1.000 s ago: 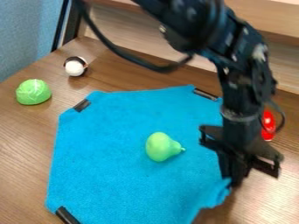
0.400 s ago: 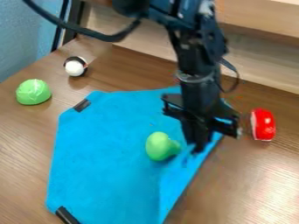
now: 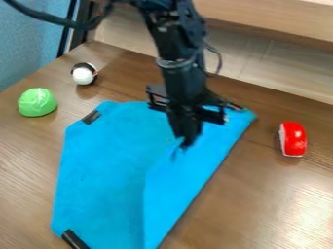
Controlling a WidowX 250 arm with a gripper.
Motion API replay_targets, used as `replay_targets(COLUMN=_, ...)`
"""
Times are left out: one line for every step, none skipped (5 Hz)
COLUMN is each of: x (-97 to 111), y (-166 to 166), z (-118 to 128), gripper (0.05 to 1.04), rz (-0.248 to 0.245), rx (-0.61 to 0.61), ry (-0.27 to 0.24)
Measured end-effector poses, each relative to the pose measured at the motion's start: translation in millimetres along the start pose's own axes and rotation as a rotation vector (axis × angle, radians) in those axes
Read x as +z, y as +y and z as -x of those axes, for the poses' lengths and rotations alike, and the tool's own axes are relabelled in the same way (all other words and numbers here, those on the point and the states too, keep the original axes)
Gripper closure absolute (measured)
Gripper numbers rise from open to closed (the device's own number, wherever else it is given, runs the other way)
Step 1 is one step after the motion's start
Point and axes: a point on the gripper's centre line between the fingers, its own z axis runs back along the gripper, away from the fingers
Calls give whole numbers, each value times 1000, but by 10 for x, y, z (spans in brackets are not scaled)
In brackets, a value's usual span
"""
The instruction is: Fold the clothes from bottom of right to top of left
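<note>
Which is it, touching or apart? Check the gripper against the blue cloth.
Touching: the camera view shows the blue cloth, folded partly over, gathered up at the tip of the gripper.

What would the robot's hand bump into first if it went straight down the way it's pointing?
Most likely the blue cloth lying below. The black hand seems to pinch a folded-over bit already, but I can't tell how far above the rest it is.

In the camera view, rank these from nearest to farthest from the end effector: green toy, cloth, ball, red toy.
1. Cloth: directly at the end effector.
2. Red toy: off the cloth, view's right.
3. Ball and green toy: both upper left, too close to call.
</note>
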Motion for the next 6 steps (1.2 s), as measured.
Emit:
replay_targets(x=64, y=187, z=-39, gripper=1015, rz=-2, rx=23, ry=-2)
replay_targets(x=135, y=328, z=-80, gripper=1015, rz=-4, rx=40, ry=-7)
replay_targets(x=224, y=504, z=-123, gripper=1015, rz=-6, rx=60, ry=-18)
replay_targets(x=263, y=622, z=-182, gripper=1015, rz=-7, rx=63, ry=-32)
replay_targets(x=240, y=716, z=-227, gripper=1015, rz=-9, rx=59, ry=-22)
replay_targets(x=199, y=848, z=-256, gripper=1015, rz=-18, rx=58, ry=-8)
